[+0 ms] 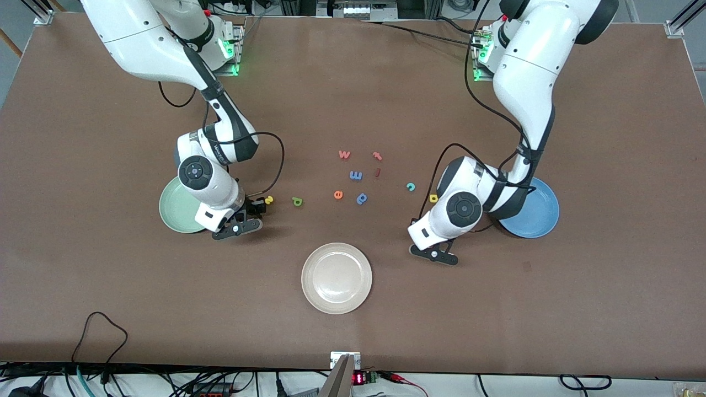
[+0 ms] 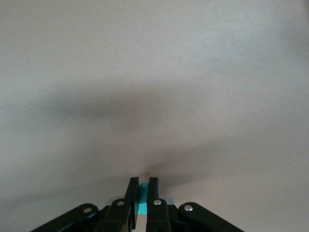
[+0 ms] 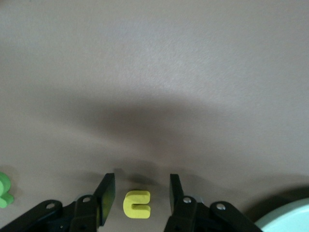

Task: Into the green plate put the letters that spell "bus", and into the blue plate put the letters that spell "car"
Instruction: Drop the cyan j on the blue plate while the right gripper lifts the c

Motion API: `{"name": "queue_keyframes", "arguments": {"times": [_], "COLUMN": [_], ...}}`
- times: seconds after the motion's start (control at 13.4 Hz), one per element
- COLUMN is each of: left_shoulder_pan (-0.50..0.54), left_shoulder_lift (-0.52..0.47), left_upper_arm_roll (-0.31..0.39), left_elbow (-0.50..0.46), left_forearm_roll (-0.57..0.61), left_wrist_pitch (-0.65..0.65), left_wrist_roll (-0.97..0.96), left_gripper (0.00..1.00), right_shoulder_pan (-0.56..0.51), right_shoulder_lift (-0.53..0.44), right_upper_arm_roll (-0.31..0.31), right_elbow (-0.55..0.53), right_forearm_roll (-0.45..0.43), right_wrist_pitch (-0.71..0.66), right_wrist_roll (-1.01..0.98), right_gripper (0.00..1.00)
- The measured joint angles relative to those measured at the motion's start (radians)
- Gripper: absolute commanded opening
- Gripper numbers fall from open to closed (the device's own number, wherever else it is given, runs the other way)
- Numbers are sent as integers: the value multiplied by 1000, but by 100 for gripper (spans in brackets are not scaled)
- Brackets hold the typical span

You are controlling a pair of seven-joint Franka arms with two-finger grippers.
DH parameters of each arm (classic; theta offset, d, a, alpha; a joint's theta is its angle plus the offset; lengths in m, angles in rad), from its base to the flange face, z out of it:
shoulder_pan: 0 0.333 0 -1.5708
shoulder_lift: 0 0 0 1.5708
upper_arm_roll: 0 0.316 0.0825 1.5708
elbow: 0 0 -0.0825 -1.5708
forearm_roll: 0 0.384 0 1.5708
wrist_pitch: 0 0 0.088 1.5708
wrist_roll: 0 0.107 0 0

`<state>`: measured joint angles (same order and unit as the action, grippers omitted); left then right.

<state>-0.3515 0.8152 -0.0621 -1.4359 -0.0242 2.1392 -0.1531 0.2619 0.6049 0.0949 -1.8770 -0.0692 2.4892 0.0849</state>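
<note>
My right gripper (image 3: 142,186) is open, low at the table beside the green plate (image 1: 176,212), its fingers on either side of the yellow u (image 3: 137,203). In the front view the u (image 1: 268,199) shows next to the lime green b (image 1: 297,202). My left gripper (image 2: 143,186) is shut on a teal letter (image 2: 143,193) whose shape is hidden. Its hand (image 1: 441,231) is low over the table next to the blue plate (image 1: 543,212). The teal c (image 1: 410,187) and yellow a (image 1: 433,198) lie close by.
A white plate (image 1: 336,278) sits nearer the front camera at mid-table. An orange e (image 1: 338,194), blue p (image 1: 362,198), blue m (image 1: 356,175), and red w (image 1: 344,154), t (image 1: 377,156) and l (image 1: 377,172) lie scattered in the middle.
</note>
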Motion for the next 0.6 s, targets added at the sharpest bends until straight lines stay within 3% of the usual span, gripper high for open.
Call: {"name": "queue_keyframes", "arguments": {"times": [0.15, 0.37, 0.6], "left_shoulder_pan": [61, 237, 340], "left_shoulder_lift": [-57, -134, -168], "left_upper_arm_roll": [11, 17, 16], "left_elbow": [11, -1, -121], "left_forearm_roll": [1, 1, 1], "left_wrist_pitch": [-152, -338, -315], "left_wrist_roll": [49, 166, 218], "left_gripper": [0, 0, 0], "right_shoulder_pan": [5, 5, 5], "right_shoulder_lift": [6, 6, 6], "right_upper_arm_roll": [0, 0, 0], "right_elbow": [-7, -17, -21], "right_forearm_roll": [0, 0, 0], "right_wrist_pitch": [0, 0, -1], "right_wrist_roll": [0, 0, 0], "right_gripper": [54, 54, 51]}}
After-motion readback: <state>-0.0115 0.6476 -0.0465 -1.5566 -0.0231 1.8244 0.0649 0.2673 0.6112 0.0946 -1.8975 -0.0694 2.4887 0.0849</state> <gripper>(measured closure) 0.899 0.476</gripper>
